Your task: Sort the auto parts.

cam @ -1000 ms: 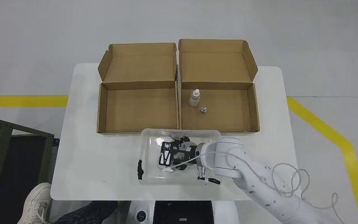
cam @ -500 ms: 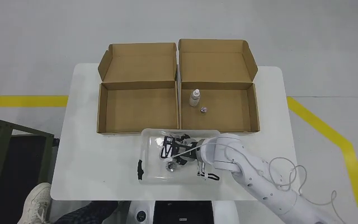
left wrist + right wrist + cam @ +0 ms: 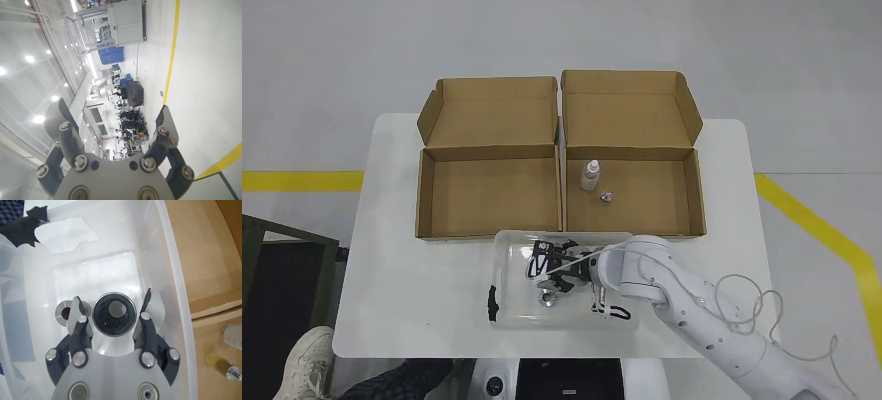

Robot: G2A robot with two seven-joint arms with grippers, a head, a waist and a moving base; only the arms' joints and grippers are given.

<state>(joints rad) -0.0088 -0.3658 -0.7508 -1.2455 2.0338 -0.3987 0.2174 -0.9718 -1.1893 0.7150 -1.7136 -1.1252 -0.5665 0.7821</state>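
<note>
The black ring-shaped part (image 3: 114, 319) stands on the floor of the clear plastic bin (image 3: 166, 247), with its hole facing up toward the wrist camera. Just beside it is a small silver sleeve (image 3: 63, 313), also with its hole upward.

The right end effector (image 3: 113, 296) is down inside the bin with its fingers spread apart, one on each side of the black part. A narrow gap shows on both sides, so it grips nothing yet. One finger seems to come down between the black part and the silver sleeve.

In the top view the bin (image 3: 504, 262) sits at the near edge of the desk (image 3: 392, 300). Behind it are two open cardboard boxes side by side. The left box (image 3: 424, 200) looks bare inside. The right box (image 3: 697, 200) holds a small bottle (image 3: 589, 175) and a small bolt-like piece (image 3: 607, 196).

I judge that the step in hand is the pick of the black part, just before the grasp. The next move calls for closing the fingers squarely on its outer wall without catching the silver sleeve. After that, a straight lift over the bin wall is needed. Which box it belongs to I cannot tell.

The left end effector (image 3: 113, 105) is open and holds nothing; it points toward the hall.
</note>
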